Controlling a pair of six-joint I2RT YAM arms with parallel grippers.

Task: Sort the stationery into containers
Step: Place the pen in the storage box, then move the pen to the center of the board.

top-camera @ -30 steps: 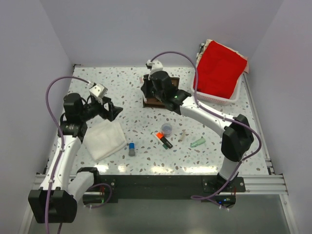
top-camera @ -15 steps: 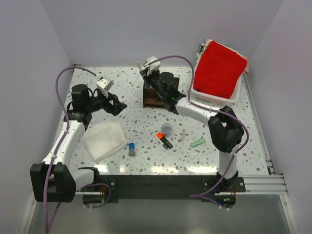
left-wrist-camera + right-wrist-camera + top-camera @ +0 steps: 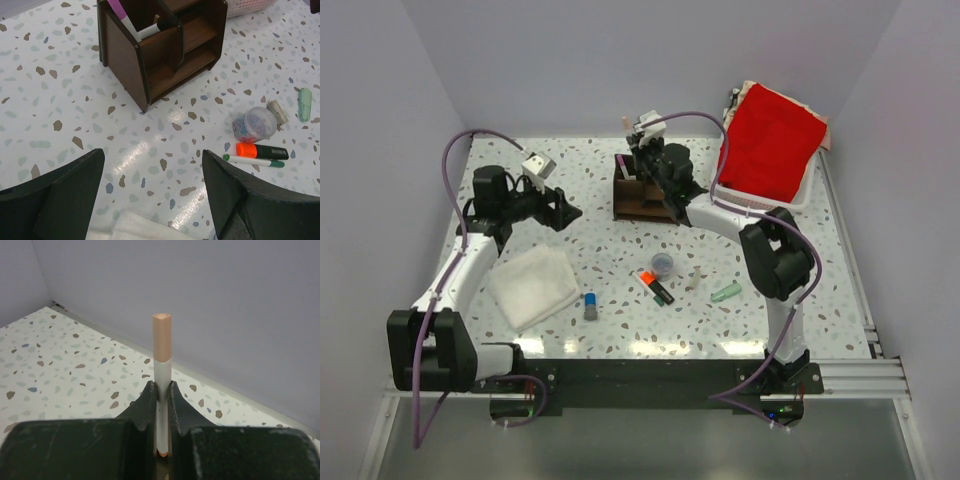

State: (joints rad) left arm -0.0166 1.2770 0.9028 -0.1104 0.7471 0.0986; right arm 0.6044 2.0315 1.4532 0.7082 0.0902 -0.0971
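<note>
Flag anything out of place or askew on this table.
Nothing spilled or damaged. The clip pot, orange highlighter, thin pen and mint-green piece lie loose on the table, outside the organizer. Inside it, a pink-capped pen leans askew.

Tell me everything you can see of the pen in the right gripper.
The pen is a slim white stick, seemingly plastic, with a peach end section whose end face is a rounded triangle. It stands upright in the wrist view, clamped between the jaws of the right gripper, with peach showing again low between them. Nothing else visibly touches it. From above, it seems to hang over the dark wooden organizer.
</note>
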